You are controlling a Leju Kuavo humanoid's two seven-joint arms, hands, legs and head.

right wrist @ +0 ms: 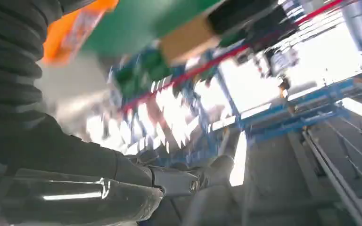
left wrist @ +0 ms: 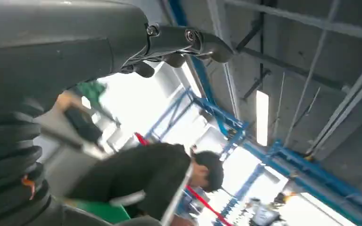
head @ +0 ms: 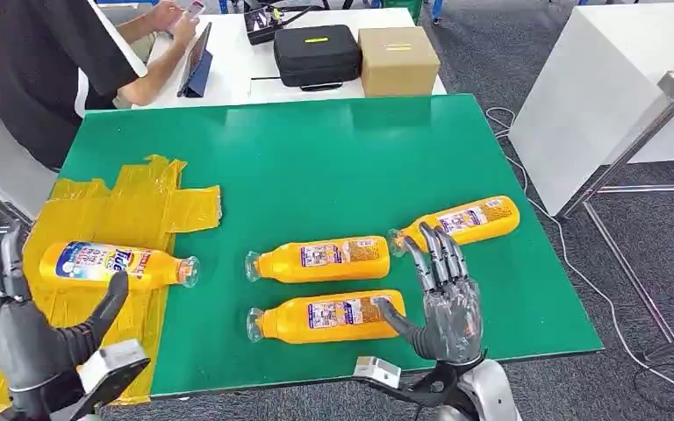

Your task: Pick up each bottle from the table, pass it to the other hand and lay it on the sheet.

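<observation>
Head view shows a green table top (head: 316, 158) with a crinkled yellow plastic sheet (head: 140, 206) lying on its left part. One orange plastic bottle with a blue label (head: 114, 264) lies on its side on this sheet, at the left of the frame, its clear cap pointing to the right. Three more orange bottles lie on the bare green surface, all on their sides. The middle bottle (head: 320, 260) is near the centre of the frame, the lower bottle (head: 325, 317) is just below it and almost parallel, and the tilted bottle (head: 465, 221) is to the right and a little higher.

At the lower left of the frame the left hand (head: 26, 338) is raised with fingers spread and the thumb stretched toward the bottle on the sheet; it holds nothing. At the lower right the right hand (head: 446, 303) stands with fingers apart and pointing up, in front of the ends of the lower and the tilted bottle; it also holds nothing, and I cannot tell if it touches them.

At the top of the frame a white table (head: 246, 66) carries a black case (head: 316, 54) and a brown cardboard box (head: 398, 60). A person in a black shirt (head: 44, 61) sits at the upper left.

Both wrist views are blurred and look up to the ceiling.
</observation>
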